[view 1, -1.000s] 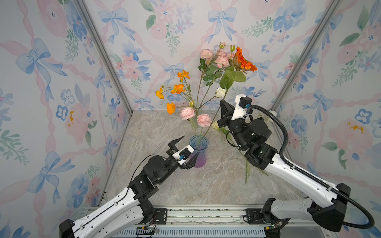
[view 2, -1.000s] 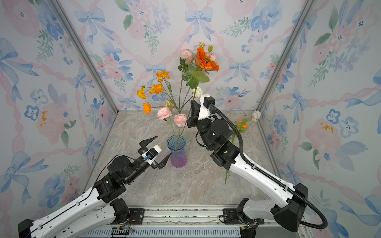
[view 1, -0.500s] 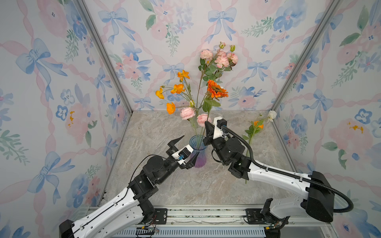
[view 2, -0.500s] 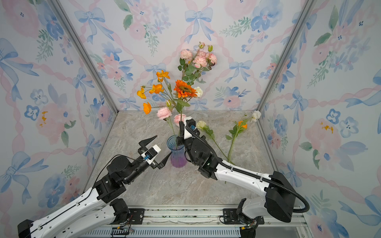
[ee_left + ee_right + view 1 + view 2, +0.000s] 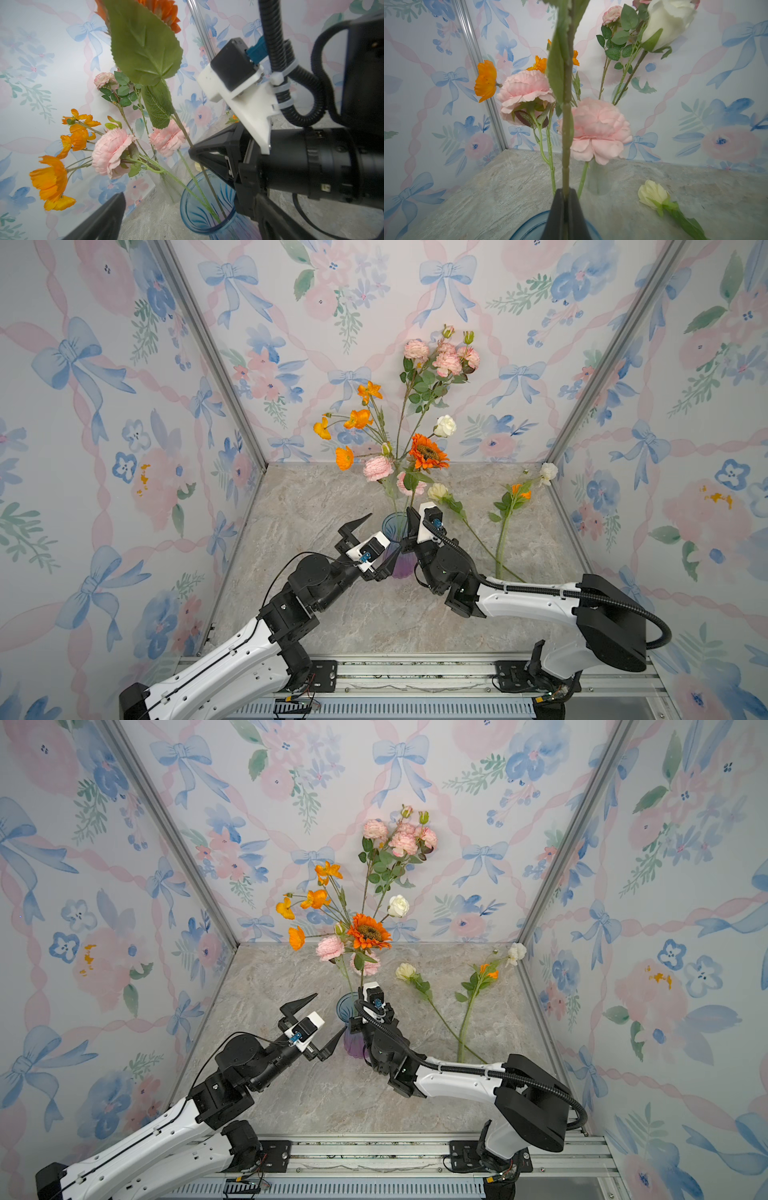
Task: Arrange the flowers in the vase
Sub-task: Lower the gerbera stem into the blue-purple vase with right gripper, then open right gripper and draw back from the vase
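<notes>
Papered walls (image 5: 124,406) and the marbled counter (image 5: 316,506) show no change. Within the last second the right arm has come down from high near the back wall to the blue vase (image 5: 390,526). The right end effector (image 5: 566,194) is clamped narrow on the stem (image 5: 566,135) of a large orange flower (image 5: 428,452), with its fingertips just above the vase rim. The stem's lower end now stands inside the vase, and the bloom sits low among the flowers already placed. The left end effector (image 5: 328,1013) stays spread wide and holds nothing, one finger just beside the vase. Assessment: insertion appears complete, release outstanding. A cream flower (image 5: 438,491) and an orange-and-white sprig (image 5: 515,491) lie flat on the counter, not yet placed.
</notes>
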Robot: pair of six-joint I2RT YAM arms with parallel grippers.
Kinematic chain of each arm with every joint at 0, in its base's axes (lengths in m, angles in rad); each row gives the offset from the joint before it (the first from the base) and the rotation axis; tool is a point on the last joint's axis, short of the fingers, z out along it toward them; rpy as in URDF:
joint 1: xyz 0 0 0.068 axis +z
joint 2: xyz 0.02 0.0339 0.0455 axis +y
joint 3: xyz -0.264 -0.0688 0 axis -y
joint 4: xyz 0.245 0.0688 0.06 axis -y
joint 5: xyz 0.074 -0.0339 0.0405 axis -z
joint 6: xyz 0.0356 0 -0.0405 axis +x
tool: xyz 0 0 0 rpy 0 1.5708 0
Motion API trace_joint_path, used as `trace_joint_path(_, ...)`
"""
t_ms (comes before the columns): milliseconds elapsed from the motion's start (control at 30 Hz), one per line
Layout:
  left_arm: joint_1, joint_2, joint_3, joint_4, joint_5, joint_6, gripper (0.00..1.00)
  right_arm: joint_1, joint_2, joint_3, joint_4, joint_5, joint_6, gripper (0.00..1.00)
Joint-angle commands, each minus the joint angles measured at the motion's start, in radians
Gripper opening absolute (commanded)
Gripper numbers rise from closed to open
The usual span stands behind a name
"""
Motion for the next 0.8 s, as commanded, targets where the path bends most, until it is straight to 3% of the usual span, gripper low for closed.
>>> trace_joint_path(0,0.007,0.002,0.010,0.027,0.016,-0.015,0.98,0.033,0.020,-0.002,0.114,0.073,-0.041,0.09)
trace_joint_path(167,0.006,0.000,0.011,0.026,0.022,-0.016,0.98,0.047,0.013,-0.002,0.100,0.117,-0.060,0.11)
trace_joint_path(267,0.007,0.002,0.011,0.024,0.026,-0.017,0.98,0.047,-0.005,0.000,0.035,0.134,-0.050,0.18)
trace_joint_path(567,0.006,0.003,0.013,0.023,0.031,-0.018,0.98,0.047,-0.103,0.003,-0.221,0.136,0.033,0.25)
trace_joint_path(767,0.006,0.005,0.013,0.023,0.038,-0.019,0.98,0.044,-0.173,0.002,-0.353,0.114,0.067,0.37)
